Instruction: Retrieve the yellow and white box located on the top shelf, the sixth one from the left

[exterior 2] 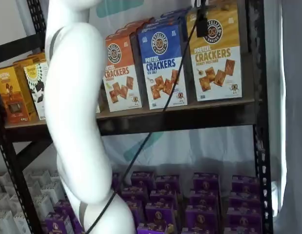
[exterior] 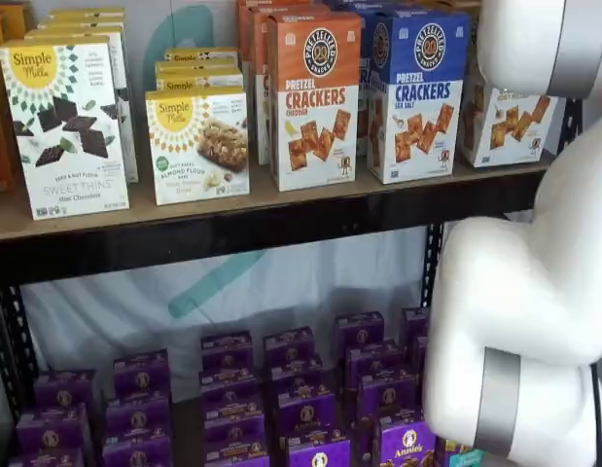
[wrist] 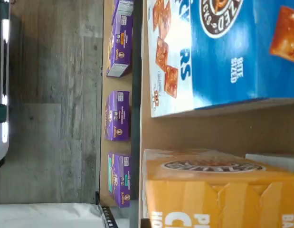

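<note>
In a shelf view the white arm (exterior: 519, 292) hides most of the yellow and white box (exterior 2: 216, 53). This box stands upright at the right end of the top shelf (exterior 2: 190, 117), just beside the blue-topped carton (exterior 2: 163, 66). Its top is mustard-yellow, its lower half white with brown crackers. The gripper's fingers are not clearly seen, so their state I cannot tell.

Grey wood-plank floor (wrist: 52, 95), white backdrop (exterior: 281, 282)

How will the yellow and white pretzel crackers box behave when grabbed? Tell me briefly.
The yellow and white box is a tall carton standing upright on the top shelf, so a push high up would probably tip it. As paperboard, its panels may flex under a hard squeeze. A blue-topped carton stands close beside it, so tipping sideways could bump that.
</note>
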You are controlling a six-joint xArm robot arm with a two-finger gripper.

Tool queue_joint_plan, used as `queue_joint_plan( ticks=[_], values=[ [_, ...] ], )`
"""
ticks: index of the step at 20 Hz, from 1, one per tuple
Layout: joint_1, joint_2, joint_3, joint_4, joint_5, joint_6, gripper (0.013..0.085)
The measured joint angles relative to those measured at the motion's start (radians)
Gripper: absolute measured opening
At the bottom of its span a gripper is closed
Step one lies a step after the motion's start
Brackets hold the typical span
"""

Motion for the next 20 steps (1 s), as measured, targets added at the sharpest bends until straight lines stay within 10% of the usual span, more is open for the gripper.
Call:
queue_joint_plan(
  ticks=[14, 20],
  values=[
    [-0.101, -0.225, 0.191, -0.016, 0.071, -0.099, 0.0570],
    [-0.083, -0.341, 0.324, -0.058, 0.088, -0.097, 0.0570]
  ],
)
